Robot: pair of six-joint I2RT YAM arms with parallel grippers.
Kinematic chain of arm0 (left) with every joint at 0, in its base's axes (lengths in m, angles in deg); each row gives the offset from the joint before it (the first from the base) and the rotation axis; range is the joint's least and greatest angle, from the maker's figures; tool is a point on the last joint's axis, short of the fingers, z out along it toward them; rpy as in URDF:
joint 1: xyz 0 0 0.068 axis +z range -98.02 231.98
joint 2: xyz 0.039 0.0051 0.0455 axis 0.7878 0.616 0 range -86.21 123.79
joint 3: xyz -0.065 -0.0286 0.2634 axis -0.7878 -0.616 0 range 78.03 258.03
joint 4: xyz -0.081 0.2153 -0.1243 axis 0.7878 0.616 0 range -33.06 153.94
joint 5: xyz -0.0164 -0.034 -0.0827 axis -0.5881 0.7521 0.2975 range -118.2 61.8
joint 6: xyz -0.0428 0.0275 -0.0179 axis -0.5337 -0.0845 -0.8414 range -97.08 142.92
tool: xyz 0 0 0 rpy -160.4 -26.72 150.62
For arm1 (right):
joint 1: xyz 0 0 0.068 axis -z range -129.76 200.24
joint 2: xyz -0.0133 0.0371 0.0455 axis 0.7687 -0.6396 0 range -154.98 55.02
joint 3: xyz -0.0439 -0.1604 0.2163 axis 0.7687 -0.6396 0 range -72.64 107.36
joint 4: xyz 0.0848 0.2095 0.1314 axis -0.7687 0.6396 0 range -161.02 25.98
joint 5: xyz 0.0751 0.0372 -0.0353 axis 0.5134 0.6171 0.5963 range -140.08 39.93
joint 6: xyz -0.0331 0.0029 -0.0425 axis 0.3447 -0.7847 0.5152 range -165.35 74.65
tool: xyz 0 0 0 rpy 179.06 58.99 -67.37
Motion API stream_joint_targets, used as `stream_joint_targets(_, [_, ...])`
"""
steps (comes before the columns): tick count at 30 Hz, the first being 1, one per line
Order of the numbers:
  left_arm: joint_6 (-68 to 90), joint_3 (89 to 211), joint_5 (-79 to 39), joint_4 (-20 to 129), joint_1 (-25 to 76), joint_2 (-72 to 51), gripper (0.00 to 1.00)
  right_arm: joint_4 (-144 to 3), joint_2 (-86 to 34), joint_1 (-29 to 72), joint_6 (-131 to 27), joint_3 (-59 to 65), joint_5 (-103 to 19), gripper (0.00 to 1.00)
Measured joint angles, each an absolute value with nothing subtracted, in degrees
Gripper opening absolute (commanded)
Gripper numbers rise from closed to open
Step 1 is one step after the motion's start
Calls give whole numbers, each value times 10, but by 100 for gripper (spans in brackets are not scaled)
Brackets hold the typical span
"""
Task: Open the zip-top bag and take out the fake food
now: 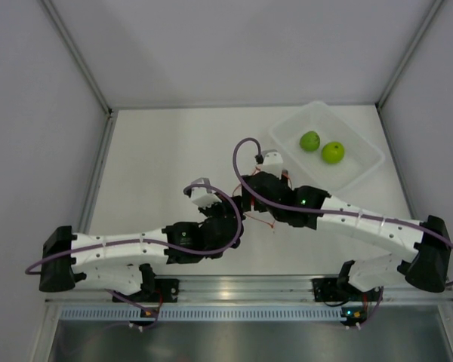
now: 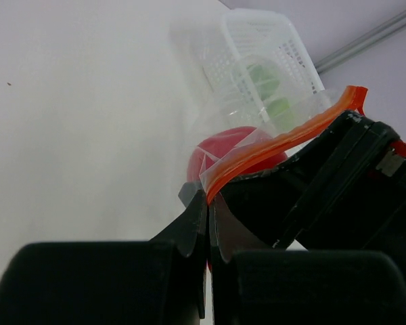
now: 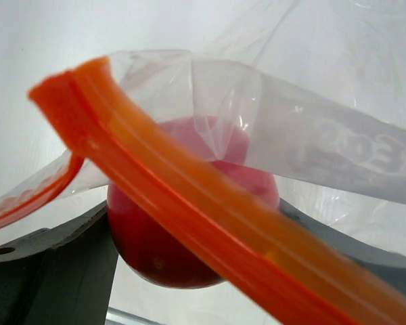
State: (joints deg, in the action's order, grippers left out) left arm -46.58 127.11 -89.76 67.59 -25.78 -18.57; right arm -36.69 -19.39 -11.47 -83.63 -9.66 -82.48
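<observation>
Now L (image 2: 208, 210) nips bag (image 2: 277, 142); R (image 3: 196, 271), wide, grips ball (image 3: 155, 250).

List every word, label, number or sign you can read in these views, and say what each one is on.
Pale lettering on the film of the zip-top bag, right wrist view: a few large letters, blurred and apparently seen from behind, not readable.
On the clear tub and the red ball: no text visible.
Nothing else in any view carries readable writing.

Faint raised lettering on the zip-top bag (image 3: 352, 152), seen backwards through the plastic, unreadable
</observation>
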Motion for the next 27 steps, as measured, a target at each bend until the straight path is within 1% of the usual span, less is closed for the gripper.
stream_joint_targets(5, [-466, 1271, -936, 678, -260, -183, 0, -357, -218, -115, -838, -62, -834, 27])
stream_joint_targets(11, [-445, 1279, -966, 695, -265, -170, 0, -341, -265, -115, -844, -57, -839, 27])
stream_joint_targets(27, [-382, 1287, -995, 721, -263, -163, 0, -328, -307, -120, -845, -49, -808, 26])
